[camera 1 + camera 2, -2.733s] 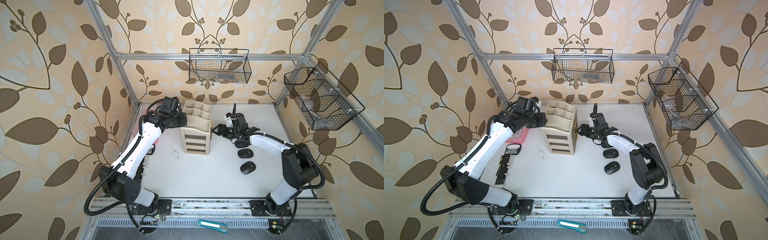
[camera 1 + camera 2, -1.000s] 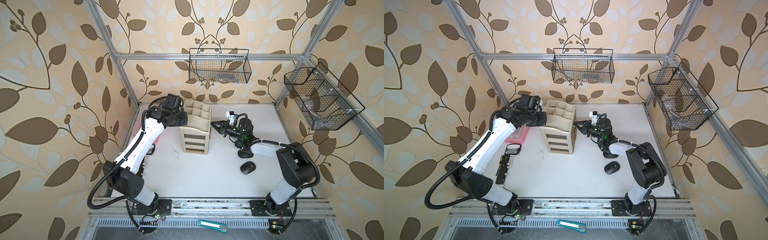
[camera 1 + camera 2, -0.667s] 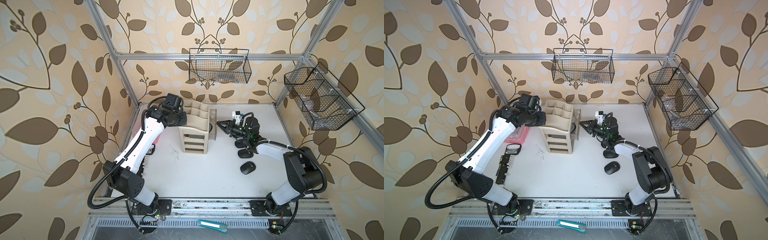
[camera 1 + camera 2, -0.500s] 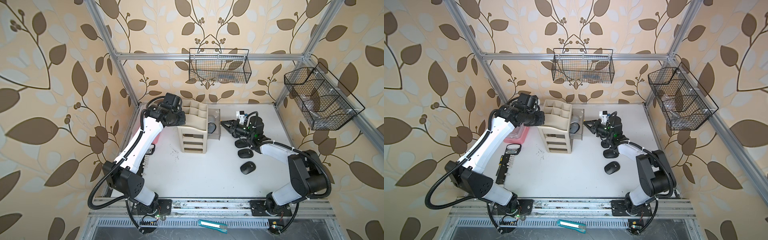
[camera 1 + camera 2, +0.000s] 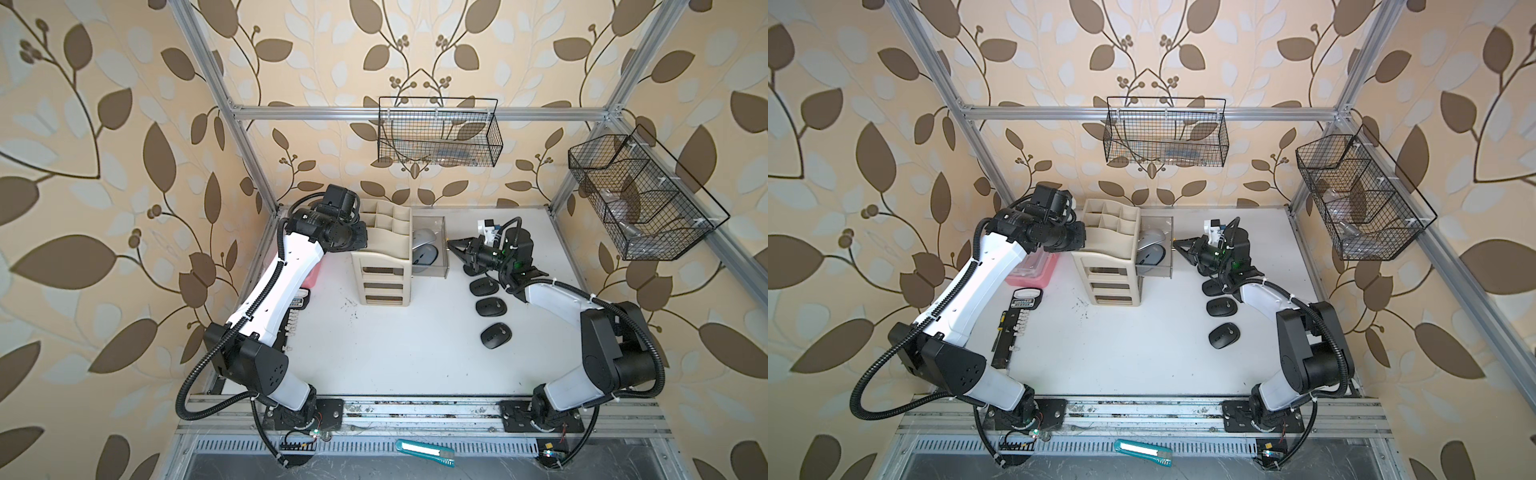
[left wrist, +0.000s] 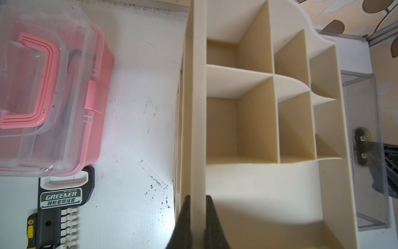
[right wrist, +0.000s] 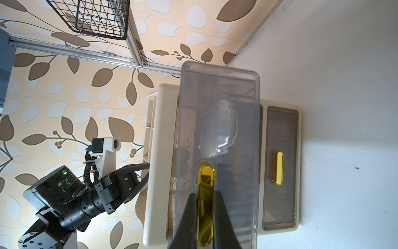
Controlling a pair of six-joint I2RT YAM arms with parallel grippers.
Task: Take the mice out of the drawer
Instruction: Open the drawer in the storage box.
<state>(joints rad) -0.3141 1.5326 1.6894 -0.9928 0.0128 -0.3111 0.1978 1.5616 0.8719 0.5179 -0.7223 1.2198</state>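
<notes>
A beige organizer (image 5: 384,266) stands at the back of the table. Its top drawer (image 5: 445,253), translucent grey, is pulled out to the right. In the drawer lie a silver mouse (image 5: 423,240) and a dark grey mouse (image 5: 424,254); the silver one (image 7: 219,129) shows through the drawer front in the right wrist view. My right gripper (image 7: 205,195) is shut on the drawer's yellow handle (image 7: 205,179). My left gripper (image 6: 197,197) is shut on the organizer's side wall (image 6: 197,107). Several black mice (image 5: 491,307) lie in a row on the table under my right arm.
A pink box (image 5: 1034,270) and a socket set (image 5: 1017,320) lie left of the organizer. Wire baskets hang on the back wall (image 5: 438,133) and the right wall (image 5: 640,199). A teal knife (image 5: 426,451) lies below the front rail.
The right gripper has drawn the top drawer out to the right, uncovering the two mice inside. The left gripper has kept its hold on the organizer.
</notes>
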